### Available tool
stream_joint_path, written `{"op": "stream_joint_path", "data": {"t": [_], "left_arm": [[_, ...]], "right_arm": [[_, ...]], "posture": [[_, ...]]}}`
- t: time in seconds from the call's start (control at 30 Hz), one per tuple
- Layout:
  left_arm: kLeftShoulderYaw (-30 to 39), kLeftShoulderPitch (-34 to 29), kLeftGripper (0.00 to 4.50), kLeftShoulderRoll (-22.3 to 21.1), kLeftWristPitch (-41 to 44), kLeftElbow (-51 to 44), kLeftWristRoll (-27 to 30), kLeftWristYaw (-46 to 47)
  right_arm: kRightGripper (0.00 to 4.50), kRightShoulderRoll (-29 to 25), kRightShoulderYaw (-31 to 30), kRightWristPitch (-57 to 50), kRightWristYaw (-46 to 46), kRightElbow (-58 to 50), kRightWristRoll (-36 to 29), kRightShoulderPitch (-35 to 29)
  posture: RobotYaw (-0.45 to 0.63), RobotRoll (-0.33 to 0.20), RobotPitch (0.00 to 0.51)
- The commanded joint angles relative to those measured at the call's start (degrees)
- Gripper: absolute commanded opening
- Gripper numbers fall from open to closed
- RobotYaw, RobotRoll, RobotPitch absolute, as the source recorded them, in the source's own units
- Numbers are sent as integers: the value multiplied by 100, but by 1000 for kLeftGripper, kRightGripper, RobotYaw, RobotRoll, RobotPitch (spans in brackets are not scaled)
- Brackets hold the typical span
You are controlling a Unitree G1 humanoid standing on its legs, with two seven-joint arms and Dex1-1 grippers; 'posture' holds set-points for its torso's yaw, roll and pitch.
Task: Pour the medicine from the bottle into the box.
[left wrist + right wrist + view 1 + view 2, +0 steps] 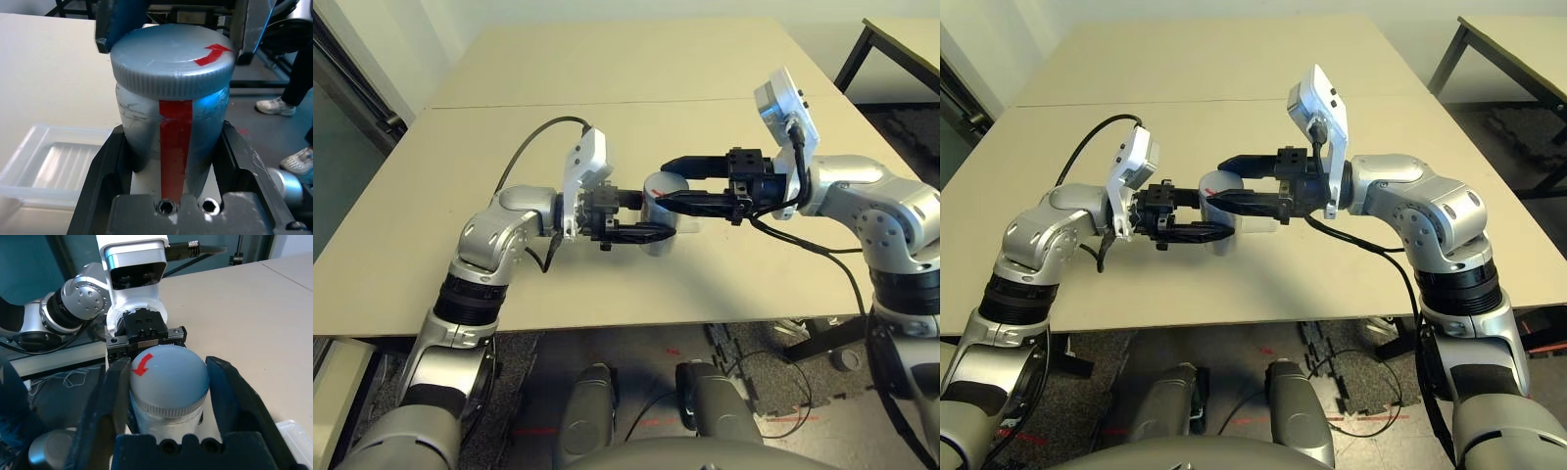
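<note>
The medicine could not be seen; the bottle (171, 132) was opaque and its cap (171, 61) sat on top, so nothing of the inside showed. From the head views the bottle was largely masked by the two pincers meeting over the middle of the worktop (509, 147), leaving the cap's top with its red arrow and parts of the silver-grey wall in view. The box (58, 166) lay on the worktop just beside and below the bottle, cut off by the left wrist view's edge and partly hidden behind a black finger (105, 181); in the head views it was hard to make out.

The bottle was a smooth silver-grey cylinder with a red stripe down its side. The cap was round, grey, slightly domed, ribbed around its rim, with a red arrow on top. The box was clear, colourless plastic, shallow, with low walls and a ridged floor.

The left pincer (631, 217) was clamped on the bottle's body, holding it upright above the worktop. The right pincer (168, 396) straddled the cap with its black fingers spread, a gap showing on one side.
</note>
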State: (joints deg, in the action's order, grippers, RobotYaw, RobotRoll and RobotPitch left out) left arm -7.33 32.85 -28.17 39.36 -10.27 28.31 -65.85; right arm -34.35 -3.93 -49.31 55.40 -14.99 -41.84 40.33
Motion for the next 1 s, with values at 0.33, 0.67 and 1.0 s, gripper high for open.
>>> {"op": "stream_joint_path", "data": {"t": [0.33, 0.67, 1.0], "left_arm": [[144, -41, 2464, -78, -20, -579, 505, 16], [50, 180, 2464, 3, -715, 368, 75, 24], [-270, 417, 2464, 309, -1340, 1244, -208, -168]], "right_arm": [[4500, -130, 111, -4, 28, 594, 122, 108], [4500, -60, 235, -600, -467, -185, -257, 27], [4500, 488, -5, -545, -908, -296, -139, 537]], "posture": [[19, 0, 119], [-14, 0, 112], [-55, 0, 98]]}}
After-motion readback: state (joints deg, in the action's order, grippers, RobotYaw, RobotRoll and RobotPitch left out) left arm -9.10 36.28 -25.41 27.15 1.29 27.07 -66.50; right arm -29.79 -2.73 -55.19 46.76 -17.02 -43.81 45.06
